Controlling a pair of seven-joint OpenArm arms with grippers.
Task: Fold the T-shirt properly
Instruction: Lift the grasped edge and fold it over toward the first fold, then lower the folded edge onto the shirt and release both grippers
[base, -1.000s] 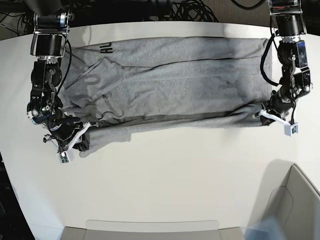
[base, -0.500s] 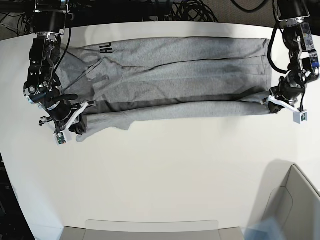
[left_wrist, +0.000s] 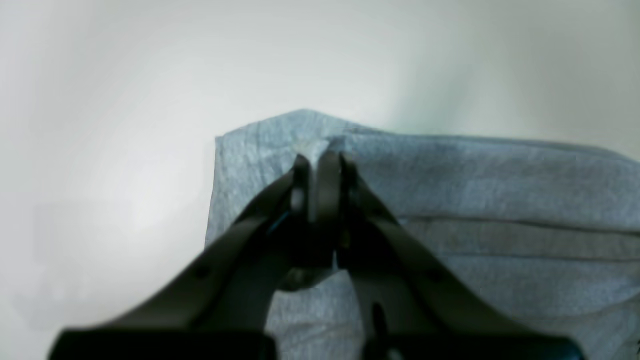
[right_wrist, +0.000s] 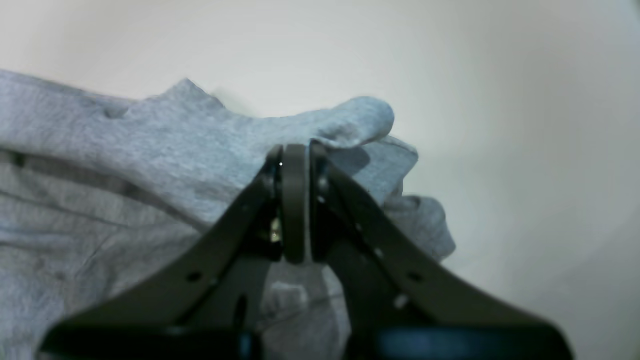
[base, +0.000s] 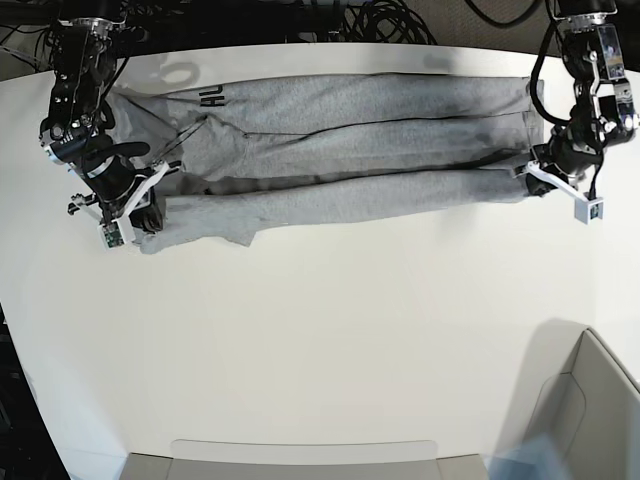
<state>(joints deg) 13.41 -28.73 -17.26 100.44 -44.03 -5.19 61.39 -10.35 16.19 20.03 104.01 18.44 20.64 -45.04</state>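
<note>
The T-shirt (base: 340, 150) lies across the upper part of the base view as a long, narrow band on the white desk (base: 330, 340), running from the upper left to the upper right of the frame. Its lower long edge is held up off the desk between the two grippers, and the cloth shows 3 lengthwise strips with dark lines between them. Black lettering (base: 210, 97) shows near the top left end of the band.

The right gripper (base: 140, 213) sits at the left end of the band in the base view. In the right wrist view, its fingers (right_wrist: 280, 210) are pressed together and pinch a rounded fold of grey cloth (right_wrist: 350, 120) at the tips; more bunched fabric hangs to the right of them.

The left gripper (base: 532, 176) sits at the right end of the band in the base view. In the left wrist view, its fingers (left_wrist: 327, 185) are closed on a raised corner of the cloth (left_wrist: 300, 130), with flat folded layers extending to the right of the frame.

A pale grey bin (base: 590, 410) occupies the lower right corner of the base view, well apart from the T-shirt. Black cables (base: 380, 20) lie beyond the top edge of the desk.
</note>
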